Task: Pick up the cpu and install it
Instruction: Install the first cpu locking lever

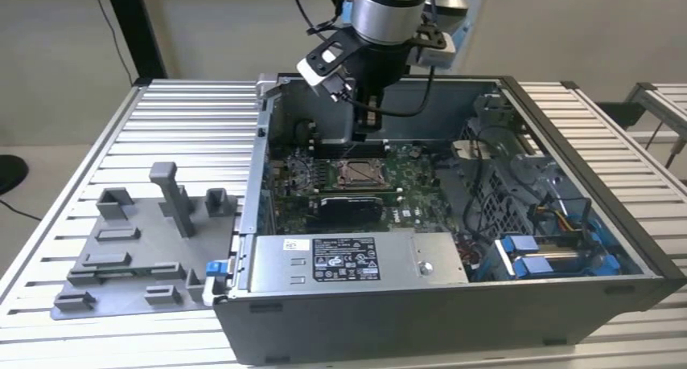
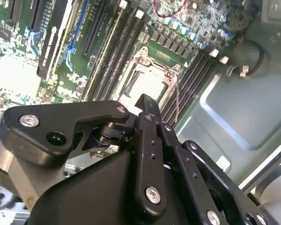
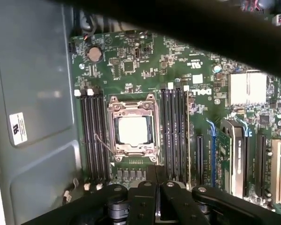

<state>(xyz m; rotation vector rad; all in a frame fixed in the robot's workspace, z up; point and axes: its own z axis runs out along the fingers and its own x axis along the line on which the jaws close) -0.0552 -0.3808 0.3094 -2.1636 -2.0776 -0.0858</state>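
Empty claw [image 1: 361, 133] above seated cpu [image 3: 132, 130]

- The arm [image 1: 384, 11] is a round tube of brushed silver-grey metal with a black section below it.
- Black cables [image 1: 311, 15] loop beside the tube, and another curves down past the black section.
- A small black-and-white box [image 1: 325, 61] sticks out at an angle from the black section; a pale blue and white fitting [image 1: 442, 39] sits on the other side.
- The tool [image 1: 362, 126] is black and narrow in the exterior view.
- In the second wrist view the tool [image 2: 147, 104] is made of matte black link plates with rounded ends, joined by silver screws [image 2: 29, 121] and round pivots.
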